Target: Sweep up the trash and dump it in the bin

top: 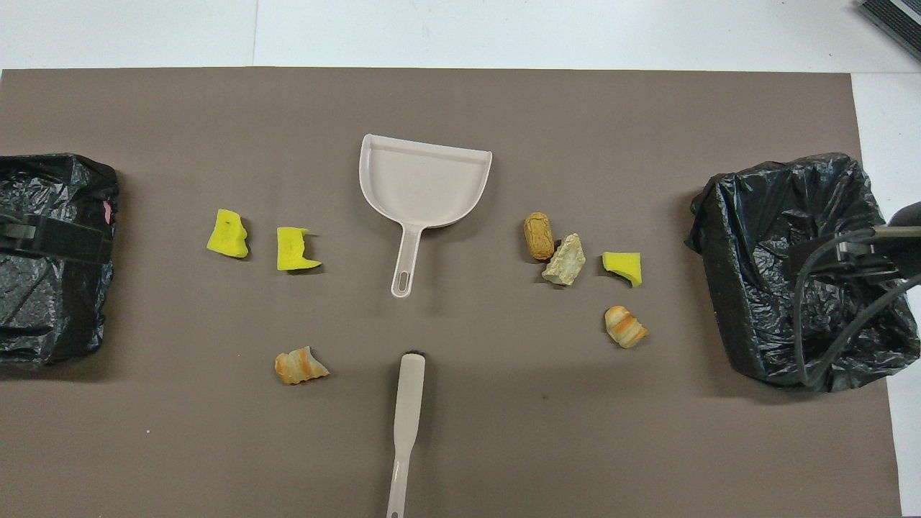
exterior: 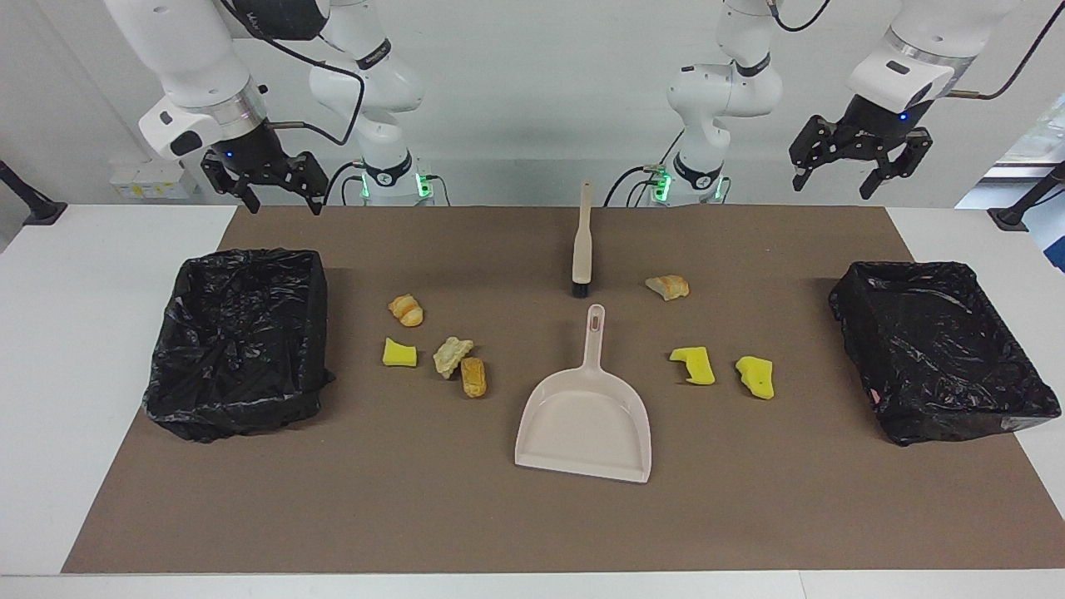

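Several trash chunks lie on the brown mat (exterior: 416, 499). Two yellow pieces (exterior: 694, 364) (exterior: 755, 376) and a bread lump (exterior: 668, 287) sit toward the left arm's end. Another yellow piece (exterior: 398, 353) and three bread lumps (exterior: 406, 309) (exterior: 453, 355) (exterior: 473, 376) sit toward the right arm's end. A black-lined bin (exterior: 940, 349) (top: 50, 302) stands at the left arm's end. My left gripper (exterior: 832, 187) hangs open and empty, high at the left arm's end. My right gripper (exterior: 283, 204) hangs the same way at the right arm's end.
A beige dustpan (exterior: 586, 420) (top: 424, 183) lies mid-mat, handle toward the robots. A beige brush (exterior: 582, 249) (top: 406, 424) lies nearer the robots, in line with it. A second black-lined bin (exterior: 241, 341) (top: 763, 273) stands at the right arm's end.
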Tool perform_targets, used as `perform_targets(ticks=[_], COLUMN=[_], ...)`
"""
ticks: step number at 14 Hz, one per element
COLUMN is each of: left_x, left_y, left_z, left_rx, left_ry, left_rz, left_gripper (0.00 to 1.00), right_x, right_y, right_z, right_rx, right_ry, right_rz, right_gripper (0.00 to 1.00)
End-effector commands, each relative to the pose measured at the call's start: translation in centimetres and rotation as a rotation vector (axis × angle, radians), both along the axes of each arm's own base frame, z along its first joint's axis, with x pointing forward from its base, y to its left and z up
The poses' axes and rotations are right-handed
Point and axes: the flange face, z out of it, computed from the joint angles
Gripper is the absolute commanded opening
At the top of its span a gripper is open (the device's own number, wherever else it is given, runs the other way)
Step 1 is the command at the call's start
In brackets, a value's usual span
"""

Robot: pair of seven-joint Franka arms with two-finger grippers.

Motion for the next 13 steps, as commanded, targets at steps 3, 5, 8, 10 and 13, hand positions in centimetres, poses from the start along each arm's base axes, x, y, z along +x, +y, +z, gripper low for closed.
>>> perform_targets(ticks=[3,5,8,10,13], left_x=[-4.3,-7.5,-12.0,-14.7,-18.9], left_y=[-2.4,-5.7,-10.0,-12.7,-17.8], left_z=[-1.5,-3.1,-6.0,-8.3,-13.0], left_rx=[0.003,0.009,-0.003,-0.004,0.006], left_ry=[0.018,0.054,0.083,0.095,0.106], left_rz=[-0.006,-0.048,-0.054,-0.044,-0.040], left_gripper=[1.00,1.00,1.00,1.00,1.00], right_x=[0.1,0.1,0.2,0.4,1.3], right_y=[0.3,0.3,0.4,0.3,0.2], right_z=[0.3,0.3,0.0,-0.1,-0.9], right_rx=[0.004,0.004,0.002,-0.008,-0.031], right_ry=[-0.002,-0.002,0.009,0.012,0.021], right_rz=[-0.014,-0.011,-0.003,0.000,0.011], right_gripper=[1.00,1.00,1.00,1.00,1.00])
